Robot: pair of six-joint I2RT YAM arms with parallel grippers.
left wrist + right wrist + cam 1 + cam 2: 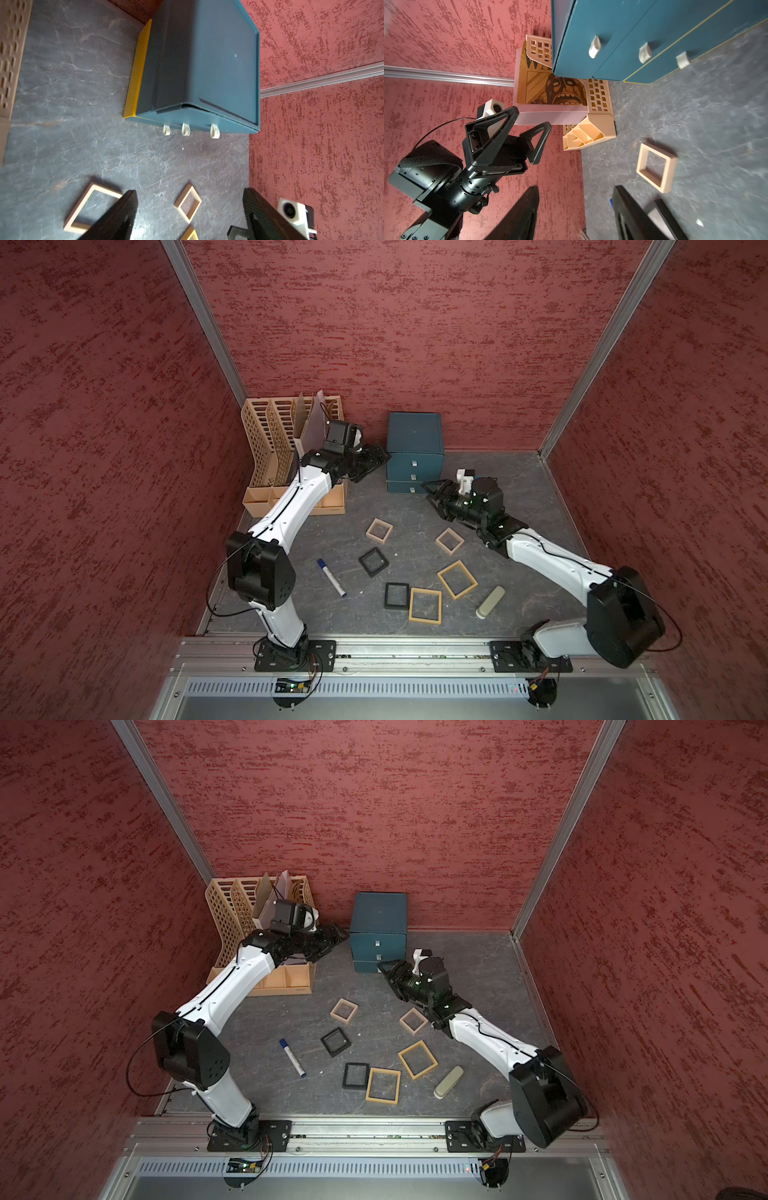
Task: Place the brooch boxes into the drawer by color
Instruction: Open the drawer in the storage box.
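Both top views show you six brooch boxes (456, 579) loose on the counter (532, 481) nearest, then the left claw (374, 466) and right claw (430, 494), each parted and empty, at the side and front of the far drawer (413, 435), probably to brace and open it.

A tan-yellow brooch box (188, 232) is cut off at the left wrist view's edge.

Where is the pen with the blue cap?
In both top views the marker lies flat on the grey table, on the robot's left side, between the left arm and a black brooch box.
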